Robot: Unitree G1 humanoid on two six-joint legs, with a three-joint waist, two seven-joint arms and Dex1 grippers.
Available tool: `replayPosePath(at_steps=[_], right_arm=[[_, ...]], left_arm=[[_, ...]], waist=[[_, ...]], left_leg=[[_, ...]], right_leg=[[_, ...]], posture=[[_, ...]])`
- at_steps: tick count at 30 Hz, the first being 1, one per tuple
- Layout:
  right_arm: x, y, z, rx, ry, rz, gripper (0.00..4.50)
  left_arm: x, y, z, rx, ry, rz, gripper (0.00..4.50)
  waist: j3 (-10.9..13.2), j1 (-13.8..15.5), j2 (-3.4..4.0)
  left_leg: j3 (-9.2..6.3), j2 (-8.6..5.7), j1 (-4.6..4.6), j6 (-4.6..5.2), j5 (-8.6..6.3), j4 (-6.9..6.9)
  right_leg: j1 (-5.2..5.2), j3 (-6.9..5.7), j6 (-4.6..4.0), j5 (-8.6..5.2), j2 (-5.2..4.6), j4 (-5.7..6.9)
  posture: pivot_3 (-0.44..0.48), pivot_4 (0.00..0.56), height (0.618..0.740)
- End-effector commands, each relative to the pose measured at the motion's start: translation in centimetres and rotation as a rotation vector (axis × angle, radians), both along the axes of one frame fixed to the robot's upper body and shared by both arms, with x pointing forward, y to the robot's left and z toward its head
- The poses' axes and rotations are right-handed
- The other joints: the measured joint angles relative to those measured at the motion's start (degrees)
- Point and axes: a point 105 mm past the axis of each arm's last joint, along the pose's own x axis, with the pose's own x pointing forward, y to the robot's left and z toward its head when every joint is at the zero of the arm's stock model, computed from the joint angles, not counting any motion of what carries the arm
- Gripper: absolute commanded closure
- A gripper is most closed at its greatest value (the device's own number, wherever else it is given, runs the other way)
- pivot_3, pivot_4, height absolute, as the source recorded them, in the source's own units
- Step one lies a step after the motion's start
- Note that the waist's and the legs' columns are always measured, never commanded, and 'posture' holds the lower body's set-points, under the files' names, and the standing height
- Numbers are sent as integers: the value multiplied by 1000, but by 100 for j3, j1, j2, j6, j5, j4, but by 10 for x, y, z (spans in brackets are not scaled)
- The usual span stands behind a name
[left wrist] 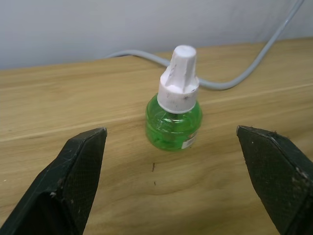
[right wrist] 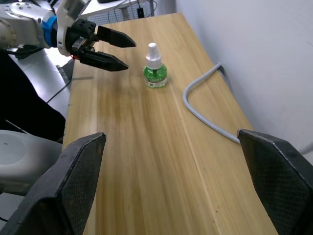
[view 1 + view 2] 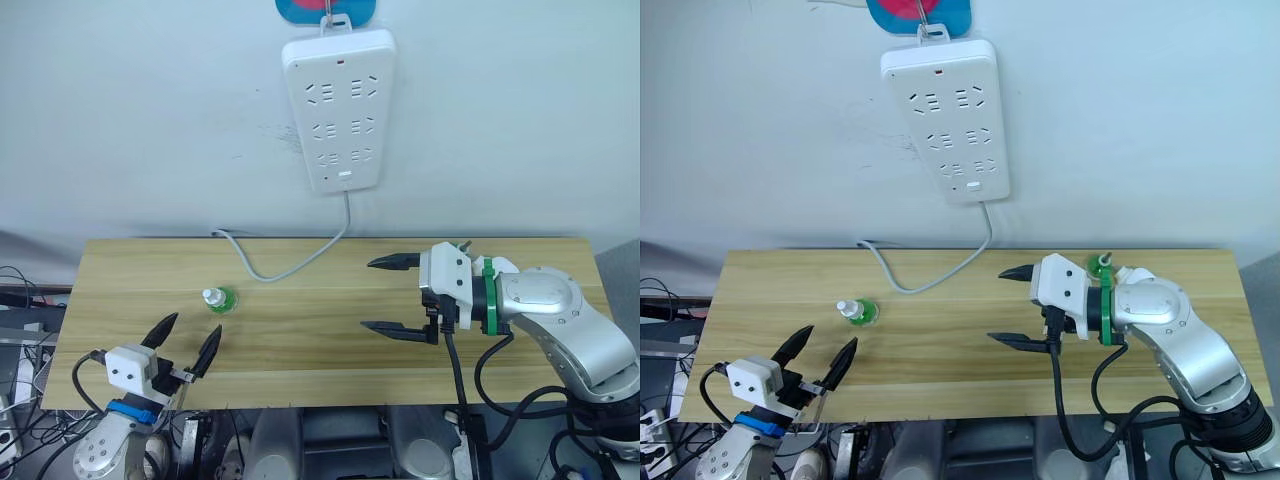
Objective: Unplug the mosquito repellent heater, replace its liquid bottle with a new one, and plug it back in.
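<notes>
Left wrist view: green liquid bottle [image 1: 174, 115] upright, centred ahead between spread left gripper [image 1: 181, 186] fingers; right gripper [image 3: 396, 296] also agape, farther off.

- A white power strip [image 3: 339, 108] hangs on the pale wall [image 3: 140, 120], its sockets unoccupied.
- Its grey cable [image 3: 290, 262] droops onto the counter [image 3: 300, 330] and loops along the back edge.
- The counter is light wood, planks running lengthwise.

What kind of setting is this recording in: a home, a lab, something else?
Most likely a lab or test bench, not a lived-in room: a bare wooden table against a plain wall, a white power strip hung on that wall, two green liquid bottles, and loose cables at the table's edge.
</notes>
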Motion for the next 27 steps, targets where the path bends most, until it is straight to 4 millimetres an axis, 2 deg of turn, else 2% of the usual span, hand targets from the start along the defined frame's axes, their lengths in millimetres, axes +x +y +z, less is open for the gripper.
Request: replayPosePath(at_steps=[1, 6, 12, 27], right_arm=[[-10, 0, 8, 12, -36, 28, 17], [-10, 1, 9, 11, -40, 28, 17], [-10, -1, 9, 5, -49, 19, 17], [-11, -1, 9, 9, -49, 13, 17]], left_arm=[[1, 0, -7, 13, 2, -1, 0], [18, -10, -16, 6, -2, -21, 0], [33, -15, -16, -7, -27, -14, 0], [28, -11, -23, 5, -13, -10, 0]], waist=[[10, -25, 0], [23, -64, -3], [46, -134, -8], [82, -193, -8]], left_leg=[[0, 0, 0, 0, 0, -1], [0, 0, -1, 0, 0, -2], [0, 1, -3, -1, 0, -4], [1, 3, -16, -1, 0, -12]], right_leg=[[-1, 0, 0, 0, 0, -1], [-1, -1, 0, 0, 0, -1], [-3, -2, 0, 0, 0, -4], [-13, -6, 0, 0, -1, -23]], posture=[[-161, 489, 740], [-176, 489, 740], [-194, 487, 740], [-198, 492, 740]])
